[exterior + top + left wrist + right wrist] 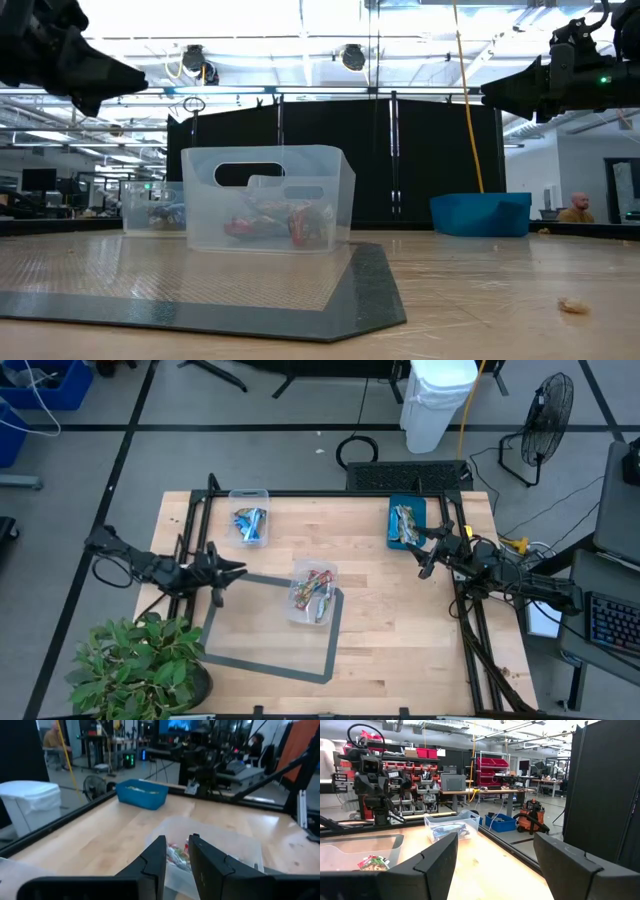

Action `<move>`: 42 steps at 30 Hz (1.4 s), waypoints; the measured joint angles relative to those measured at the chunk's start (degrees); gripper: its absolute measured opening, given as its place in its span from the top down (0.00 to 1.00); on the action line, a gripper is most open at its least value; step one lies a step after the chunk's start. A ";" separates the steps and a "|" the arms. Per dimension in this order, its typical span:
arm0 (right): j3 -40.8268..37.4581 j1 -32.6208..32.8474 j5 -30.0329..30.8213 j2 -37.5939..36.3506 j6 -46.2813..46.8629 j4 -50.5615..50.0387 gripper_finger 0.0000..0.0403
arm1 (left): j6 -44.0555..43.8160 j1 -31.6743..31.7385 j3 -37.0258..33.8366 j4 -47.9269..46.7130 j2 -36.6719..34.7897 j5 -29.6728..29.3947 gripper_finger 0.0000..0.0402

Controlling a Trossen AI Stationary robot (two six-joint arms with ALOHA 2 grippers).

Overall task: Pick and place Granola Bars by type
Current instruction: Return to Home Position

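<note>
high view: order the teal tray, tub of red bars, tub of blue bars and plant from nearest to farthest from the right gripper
From the right gripper, at the right side:
1. teal tray, just beside it, top right.
2. tub of red bars, in the centre.
3. tub of blue bars, top left.
4. plant, bottom left corner.

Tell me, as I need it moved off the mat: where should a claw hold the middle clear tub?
Probably best: pinch the clear tub at its handle slot, coming down from above: it stands upright and open-topped, with the red bars lying low inside.
</note>
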 joint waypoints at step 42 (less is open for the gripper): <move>0.01 -0.01 0.00 0.02 -0.01 0.00 0.38 | 9.33 20.21 -4.08 -2.97 -8.27 26.93 0.78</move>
